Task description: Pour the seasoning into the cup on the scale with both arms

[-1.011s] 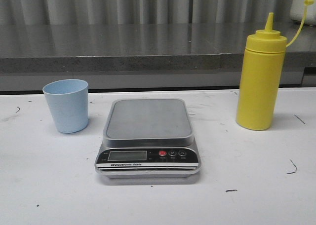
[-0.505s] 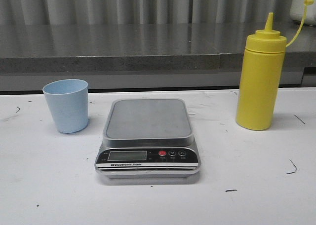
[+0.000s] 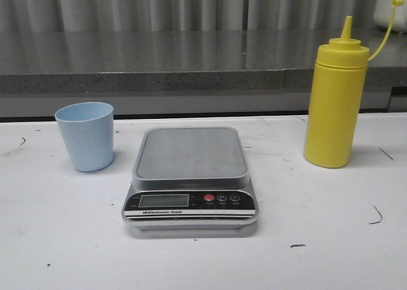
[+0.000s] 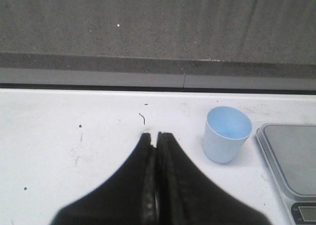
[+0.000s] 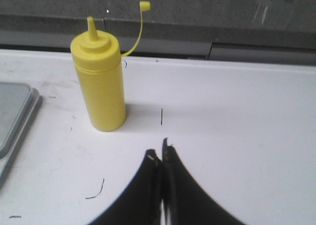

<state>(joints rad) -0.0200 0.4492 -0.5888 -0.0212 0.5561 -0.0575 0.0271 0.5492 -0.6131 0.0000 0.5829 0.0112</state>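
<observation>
The pale blue cup stands upright and empty on the white table, left of the scale, whose grey platform is bare. The yellow seasoning bottle stands upright to the right of the scale, nozzle uncovered, its cap hanging on the strap. Neither gripper shows in the front view. In the left wrist view my left gripper is shut and empty, apart from the cup, with the scale's edge beyond. In the right wrist view my right gripper is shut and empty, short of the bottle.
A dark grey counter ledge runs along the back of the table, with grey curtain folds behind it. A white object sits at the far right on the ledge. Small dark marks dot the table top.
</observation>
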